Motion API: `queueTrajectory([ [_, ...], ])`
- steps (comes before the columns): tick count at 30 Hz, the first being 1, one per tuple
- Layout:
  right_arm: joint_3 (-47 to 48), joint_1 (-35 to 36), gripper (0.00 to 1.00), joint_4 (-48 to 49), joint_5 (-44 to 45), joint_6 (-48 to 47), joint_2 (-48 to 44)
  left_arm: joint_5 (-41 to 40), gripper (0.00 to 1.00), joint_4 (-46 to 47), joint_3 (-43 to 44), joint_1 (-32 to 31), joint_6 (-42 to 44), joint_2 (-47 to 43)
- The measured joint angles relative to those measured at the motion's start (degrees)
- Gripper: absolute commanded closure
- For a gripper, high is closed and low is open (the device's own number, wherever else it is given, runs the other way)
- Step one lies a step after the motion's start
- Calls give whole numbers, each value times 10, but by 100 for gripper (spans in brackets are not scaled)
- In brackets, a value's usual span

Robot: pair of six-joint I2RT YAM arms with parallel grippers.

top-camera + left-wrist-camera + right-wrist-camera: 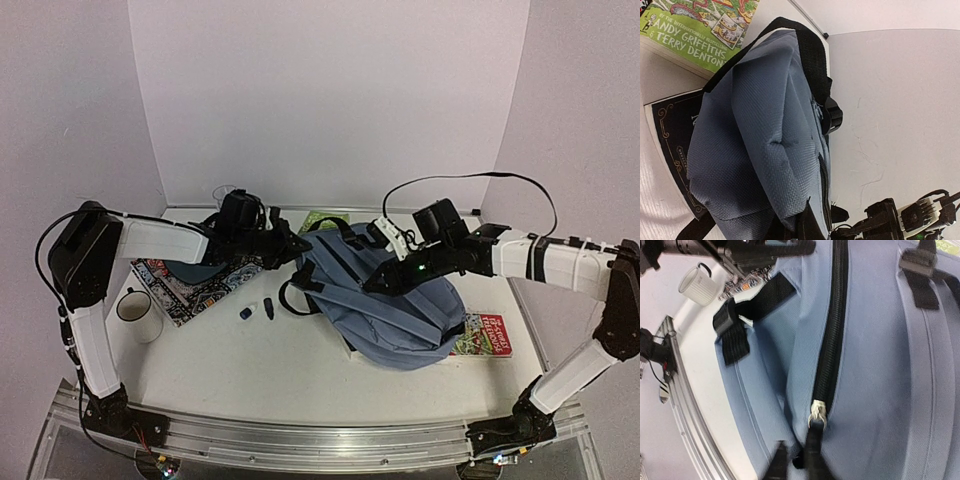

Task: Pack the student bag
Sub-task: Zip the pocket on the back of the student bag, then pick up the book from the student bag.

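Right gripper point(796, 461) at student bag point(880, 370) zipper point(832, 340)

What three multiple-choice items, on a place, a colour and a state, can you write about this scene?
1. Where is the white mug? A. left of the student bag; B. on top of it; C. inside it.
2. What colour is the bag's fabric? A. red; B. yellow; C. grey-blue.
3. The left gripper is: A. wide open over the mug; B. shut on the bag's fabric; C. pointing straight up.
Answers: 1 A, the mug stands apart at the bag's left; 2 C, both wrist views show grey-blue cloth; 3 B, it is closed at the bag's edge, and the fabric bunches there.
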Motion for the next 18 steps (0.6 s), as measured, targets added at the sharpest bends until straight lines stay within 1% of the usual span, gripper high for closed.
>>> queueTrajectory([
  [4,12,10,32,-37,43,-5,-8,-7,100,2,0,3,0,8],
  [6,23,25,19,-49,80,-8,-14,-7,100,2,0,3,0,8],
  [9,38,59,5,-63,150,-16,-23,-7,100,3,0,3,-4,8],
  [10,42,70,2,-67,169,-14,-25,-8,100,3,0,3,-7,8],
  [15,51,138,2,-90,301,-17,-21,-11,100,3,0,2,-23,8],
  [18,71,175,2,-105,378,-16,3,-12,100,3,0,1,-34,8],
])
